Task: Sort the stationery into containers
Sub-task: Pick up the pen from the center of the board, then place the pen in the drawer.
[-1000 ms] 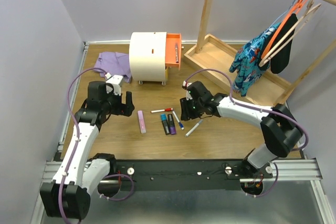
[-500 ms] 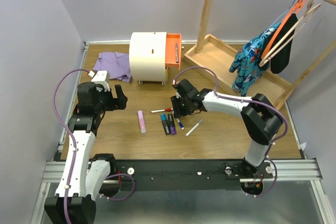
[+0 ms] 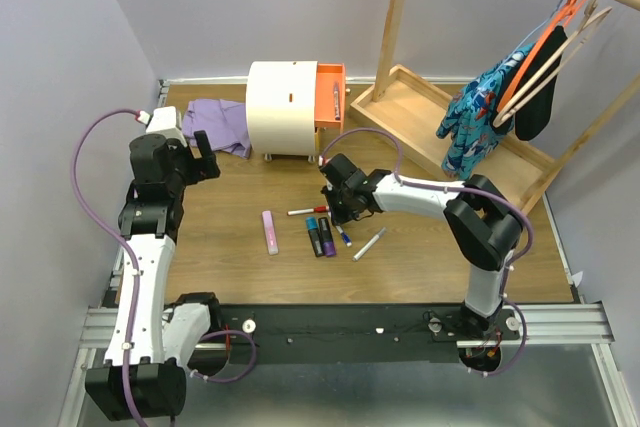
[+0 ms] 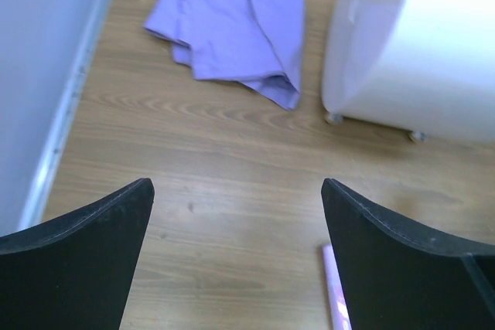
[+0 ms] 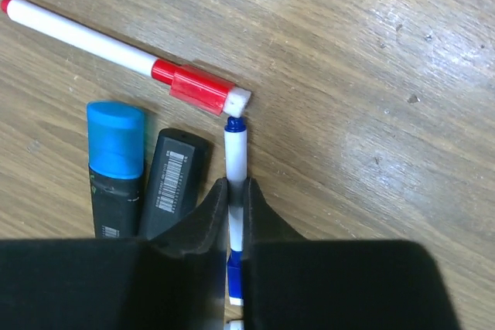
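My right gripper (image 5: 237,191) is shut on a thin white pen with a blue cap (image 5: 237,148), which lies low over the wood next to a red-capped pen (image 5: 124,56) and two stubby markers (image 5: 116,164). From above, that gripper (image 3: 338,209) sits just over the pens, with the blue pen (image 3: 343,236) poking out of it. A pink bar (image 3: 270,232) and another white pen (image 3: 369,244) lie nearby. The cream chest (image 3: 283,107) has an orange drawer (image 3: 328,97) pulled out. My left gripper (image 3: 207,160) hangs open over bare wood at the far left (image 4: 236,185).
A purple cloth (image 3: 218,122) lies left of the chest, also in the left wrist view (image 4: 232,28). A wooden clothes rack with a flat tray (image 3: 420,107) and hanging clothes (image 3: 490,117) fills the back right. Purple cables loop off both arms.
My right gripper slid left over the pens and closed on the blue-capped pen. My left arm drew back to the left and farther from the pink bar, still open.
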Available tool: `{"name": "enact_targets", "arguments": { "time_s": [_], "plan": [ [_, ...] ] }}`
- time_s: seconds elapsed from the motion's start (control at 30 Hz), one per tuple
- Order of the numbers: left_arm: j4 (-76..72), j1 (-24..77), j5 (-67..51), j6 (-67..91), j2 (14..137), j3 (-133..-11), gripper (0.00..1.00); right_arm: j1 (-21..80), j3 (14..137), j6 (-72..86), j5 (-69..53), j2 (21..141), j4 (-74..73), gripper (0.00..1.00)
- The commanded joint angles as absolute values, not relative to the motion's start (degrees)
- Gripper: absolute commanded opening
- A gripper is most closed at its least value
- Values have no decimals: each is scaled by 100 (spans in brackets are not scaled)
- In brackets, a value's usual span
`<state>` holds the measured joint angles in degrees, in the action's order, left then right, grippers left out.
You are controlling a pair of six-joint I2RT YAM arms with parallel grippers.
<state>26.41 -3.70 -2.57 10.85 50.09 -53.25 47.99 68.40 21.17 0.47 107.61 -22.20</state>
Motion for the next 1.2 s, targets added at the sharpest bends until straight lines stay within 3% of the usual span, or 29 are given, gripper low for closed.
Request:
{"name": "enact_targets", "arguments": {
  "time_s": [0.0, 0.13, 0.43, 0.7, 0.83, 1.17],
  "plan": [
    [2136, -589, 642, 800, 4878, -5370, 99, 4861, 6907, 1855, 290, 10838, -2829, 3],
    [1741, -703, 615, 607, 4825, -5317, 99, 4738, 7390, 1539, 194, 10179, -3163, 1],
    [775, -878, 563, 729, 5071, -5133, 99, 4184, 9059, 1099, -1283, 9553, -2874, 1],
    [993, -1441, 185, 721, 5432, -5239, 99, 3701, 12869, 686, -1180, 11371, -3551, 1],
    [967, -1441, 202, 694, 5458, -5168, 99, 3411, 13884, 466, -660, 12233, -3270, 1],
    [897, -1608, 264, 668, 5546, -5107, 99, 3076, 14098, 439, 184, 12911, -2681, 0]
  ]
}}
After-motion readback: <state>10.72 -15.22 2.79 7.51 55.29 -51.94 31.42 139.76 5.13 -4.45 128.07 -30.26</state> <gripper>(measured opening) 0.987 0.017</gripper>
